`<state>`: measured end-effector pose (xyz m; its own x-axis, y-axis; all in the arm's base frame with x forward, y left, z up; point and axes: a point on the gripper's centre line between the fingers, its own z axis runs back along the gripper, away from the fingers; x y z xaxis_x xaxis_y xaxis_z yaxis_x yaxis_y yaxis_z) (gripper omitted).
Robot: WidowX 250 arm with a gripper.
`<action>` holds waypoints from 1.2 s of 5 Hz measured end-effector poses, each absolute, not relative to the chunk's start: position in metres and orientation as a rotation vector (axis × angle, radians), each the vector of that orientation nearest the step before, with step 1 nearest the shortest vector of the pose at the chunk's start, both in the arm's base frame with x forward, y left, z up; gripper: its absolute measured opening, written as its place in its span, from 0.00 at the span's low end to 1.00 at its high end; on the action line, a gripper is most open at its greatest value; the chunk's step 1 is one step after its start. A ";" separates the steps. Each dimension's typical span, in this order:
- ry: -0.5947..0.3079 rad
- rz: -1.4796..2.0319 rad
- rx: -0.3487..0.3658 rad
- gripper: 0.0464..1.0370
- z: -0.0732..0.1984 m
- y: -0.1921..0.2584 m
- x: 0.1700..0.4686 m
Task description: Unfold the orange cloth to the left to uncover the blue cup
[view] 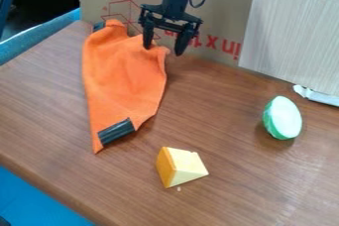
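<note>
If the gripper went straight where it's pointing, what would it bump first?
Probably the orange cloth, near its upper right corner, because the gripper points down there. Depth is unclear, so it might touch the brown table beside it instead.

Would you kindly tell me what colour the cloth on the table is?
The cloth is bright orange, seen best in the camera view.

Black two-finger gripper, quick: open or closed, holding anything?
Black two-finger gripper: open, fingers apart, holding nothing; by the upper end of the orange cloth, contact unclear.
</note>
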<state>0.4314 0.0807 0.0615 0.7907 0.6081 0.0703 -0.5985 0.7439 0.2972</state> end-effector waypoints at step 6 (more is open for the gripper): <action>-0.024 0.717 0.218 0.02 0.115 0.109 0.410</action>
